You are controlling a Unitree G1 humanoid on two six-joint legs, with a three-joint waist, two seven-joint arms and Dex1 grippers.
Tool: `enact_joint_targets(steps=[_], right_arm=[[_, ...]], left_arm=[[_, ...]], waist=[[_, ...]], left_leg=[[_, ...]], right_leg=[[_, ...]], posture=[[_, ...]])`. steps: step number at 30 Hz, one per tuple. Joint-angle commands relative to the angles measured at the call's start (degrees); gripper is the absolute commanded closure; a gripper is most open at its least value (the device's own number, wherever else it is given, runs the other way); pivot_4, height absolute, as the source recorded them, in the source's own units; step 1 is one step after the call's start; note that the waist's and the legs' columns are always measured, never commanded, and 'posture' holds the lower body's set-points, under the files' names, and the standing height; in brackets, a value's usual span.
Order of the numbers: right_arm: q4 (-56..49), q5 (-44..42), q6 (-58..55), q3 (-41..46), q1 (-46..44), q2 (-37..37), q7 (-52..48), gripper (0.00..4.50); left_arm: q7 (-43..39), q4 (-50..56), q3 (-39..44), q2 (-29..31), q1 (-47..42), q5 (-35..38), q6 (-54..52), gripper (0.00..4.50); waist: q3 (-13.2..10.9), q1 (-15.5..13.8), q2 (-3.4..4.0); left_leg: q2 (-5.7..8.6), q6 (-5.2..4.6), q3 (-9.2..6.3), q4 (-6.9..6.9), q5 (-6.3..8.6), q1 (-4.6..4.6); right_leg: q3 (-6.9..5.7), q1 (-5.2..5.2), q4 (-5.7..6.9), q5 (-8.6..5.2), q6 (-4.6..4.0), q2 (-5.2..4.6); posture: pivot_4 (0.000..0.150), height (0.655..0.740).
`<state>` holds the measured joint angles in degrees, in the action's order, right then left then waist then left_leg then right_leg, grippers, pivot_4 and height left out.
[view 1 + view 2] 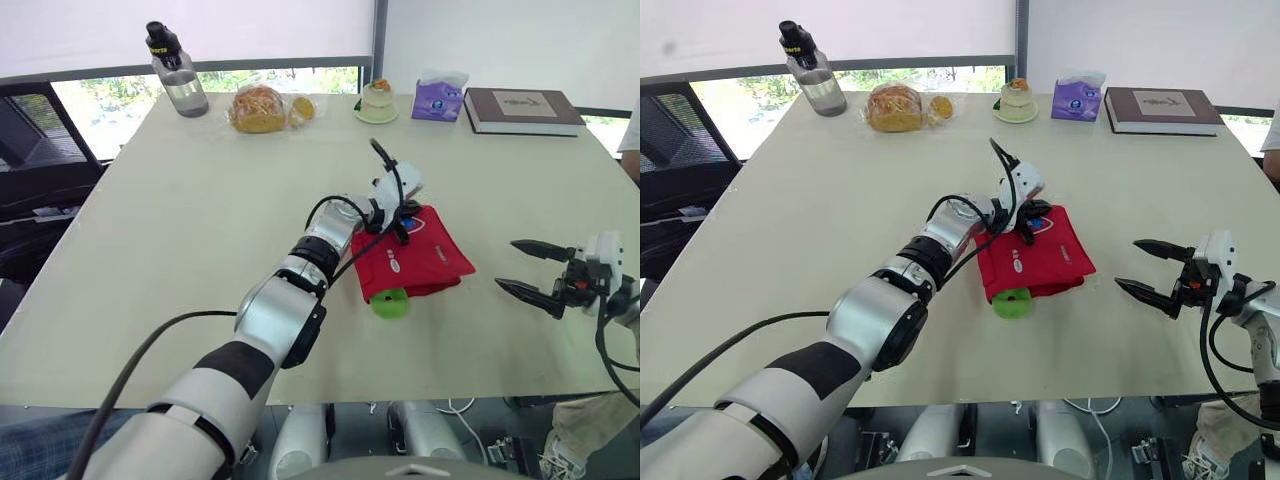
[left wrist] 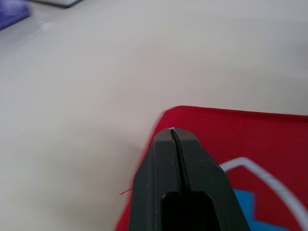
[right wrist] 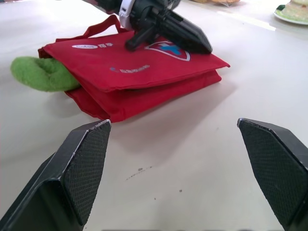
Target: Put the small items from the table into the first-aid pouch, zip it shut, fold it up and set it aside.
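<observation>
- Fingers of the left gripper [image 2: 173,132], pressed together, rest on the red first-aid pouch [image 1: 425,260] in the middle of the worktop [image 1: 200,200], arm stretched forward.
- Press the fold down evenly; the green item [image 1: 392,303] poking from its near edge likely needs tucking in.
- Off to its right hovers the right gripper [image 1: 505,264], fingers spread wide.

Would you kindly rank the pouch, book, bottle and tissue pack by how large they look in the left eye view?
1. pouch
2. book
3. bottle and tissue pack, about alike
The pouch lies nearest the camera, so this says little about true size.
</observation>
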<state>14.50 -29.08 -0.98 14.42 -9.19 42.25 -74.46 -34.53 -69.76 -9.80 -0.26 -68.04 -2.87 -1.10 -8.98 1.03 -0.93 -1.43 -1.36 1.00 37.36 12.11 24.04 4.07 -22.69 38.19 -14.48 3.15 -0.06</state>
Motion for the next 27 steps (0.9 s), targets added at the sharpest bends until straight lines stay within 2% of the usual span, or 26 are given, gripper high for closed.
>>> enact_joint_targets(steps=[1, 4, 7, 10, 16, 17, 18, 19, 22, 24, 25, 27], right_arm=[[-1.97, -0.79, 0.48, 1.45, -0.38, -0.03, 0.68, 0.0], [-2.59, -1.29, -0.83, 1.22, -0.97, -0.45, 1.67, 0.0], [-4.57, -4.34, -5.05, 2.45, -2.69, -1.9, 5.14, 0.0], [-7.86, -7.77, -11.51, 3.22, -4.86, -3.13, 10.03, 0.0], [-13.58, -12.47, -26.45, 0.93, -9.49, -3.72, 18.42, 0.0], [-14.19, -12.46, -28.15, 0.39, -9.93, -3.56, 19.16, 0.0], [-14.84, -12.95, -31.3, -0.79, -10.64, -2.99, 19.27, 0.0], [-15.19, -12.32, -34.11, -2.74, -11.35, -2.02, 19.19, 0.0], [-14.86, -4.84, -36.69, -9.48, -12.94, 1.68, 20.42, 0.0], [-13.12, -3.73, -38.64, -12.02, -14.8, 2.49, 19.35, 0.0], [-12.54, -5.29, -41.69, -12.6, -15.91, 2.52, 18.22, 0.0], [-12.34, -7.47, -46.89, -13.79, -17.38, 2.26, 16.6, 0.0]], left_arm=[[9.36, -2.83, 3.83, 1.09, 0.25, 0.47, -1.24, 4.47], [9.42, -0.85, 8.7, 2.92, -0.01, 3.8, 2.42, 4.47], [0.64, 5.68, 11.56, 4.55, 0.89, 7.82, 3.82, 4.47], [-9.33, 18.82, 10.07, 8.54, 5.85, 9.42, 2.77, 4.47], [-18.14, 42.67, 11.2, 17.55, 15.42, 15.63, -6.91, 4.47], [-19.37, 45.4, 11.24, 18.82, 16.56, 16.75, -9.03, 4.24], [-21.94, 50.17, 11.04, 21.83, 18.54, 18.25, -12.49, 3.86], [-24.69, 54.76, 10.88, 25.42, 20.47, 19.63, -16.64, 3.7], [-29.85, 64.22, 10.18, 32.79, 24.46, 22.63, -23.47, 2.28], [-32.72, 70.29, 11.03, 37.14, 26.94, 26.53, -28.33, 1.33], [-34.92, 74.1, 12.19, 40.01, 28.74, 29.64, -31.52, 0.69], [-38.46, 80.27, 14.69, 44.77, 31.96, 34.63, -36.14, 0.44]], waist=[[-0.01, 0.02, -0.01], [-0.02, 0.09, -0.01], [-0.04, 0.23, -0.01], [-0.04, 0.12, 0.02], [-0.04, 0.14, 0.03], [-0.04, 0.13, 0.04], [-0.04, 0.0, 0.03], [-0.04, -0.14, 0.03], [-0.08, 0.19, 0.06], [-0.08, -0.04, 0.06], [-0.08, -0.36, 0.05], [-0.14, -0.2, 0.03]], left_leg=[[0.0, 0.0, 0.01, -0.04, 0.0, 0.0], [0.0, 0.01, 0.0, -0.12, 0.01, 0.02], [0.0, 0.01, 0.01, -0.19, 0.0, 0.04], [0.0, 0.03, 0.03, -0.18, -0.01, 0.25], [-0.06, 0.03, 0.0, -0.16, 0.0, 0.57], [-0.06, 0.03, -0.03, -0.15, -0.01, 0.63], [-0.09, 0.03, -0.04, -0.16, -0.01, 0.68], [-0.09, 0.03, -0.04, -0.15, -0.01, 0.68], [-0.13, 0.02, -0.04, -0.15, 0.0, 0.72], [-0.17, 0.02, 0.0, -0.12, -0.01, 0.73], [-0.19, 0.01, 0.01, -0.11, 0.0, 0.72], [-0.2, 0.01, 0.02, -0.03, -0.01, 0.74]], right_leg=[[0.01, -0.01, -0.01, 0.0, 0.0, 0.0], [0.01, -0.04, -0.01, 0.0, -0.01, 0.0], [0.02, -0.1, -0.01, 0.01, -0.03, 0.01], [0.03, -0.28, 0.0, 0.14, -0.24, -0.01], [0.01, -0.53, -0.02, 0.16, -0.27, -0.06], [-0.03, -0.59, 0.01, 0.16, -0.27, -0.04], [0.01, -0.66, 0.07, 0.16, -0.28, -0.05], [-0.01, -0.67, 0.08, 0.15, -0.28, -0.05], [0.06, -0.76, 0.13, 0.14, -0.3, -0.05], [0.02, -0.76, 0.12, 0.14, -0.3, -0.08], [0.02, -0.76, 0.12, 0.13, -0.3, -0.09], [-0.05, -0.73, 0.11, 0.12, -0.3, -0.1]], posture=[[0.15, 0.74], [0.15, 0.74], [0.15, 0.74], [0.15, 0.74], [0.15, 0.74], [0.15, 0.74], [0.15, 0.74], [0.15, 0.74], [0.15, 0.74], [0.15, 0.74], [0.15, 0.74], [0.15, 0.74]])
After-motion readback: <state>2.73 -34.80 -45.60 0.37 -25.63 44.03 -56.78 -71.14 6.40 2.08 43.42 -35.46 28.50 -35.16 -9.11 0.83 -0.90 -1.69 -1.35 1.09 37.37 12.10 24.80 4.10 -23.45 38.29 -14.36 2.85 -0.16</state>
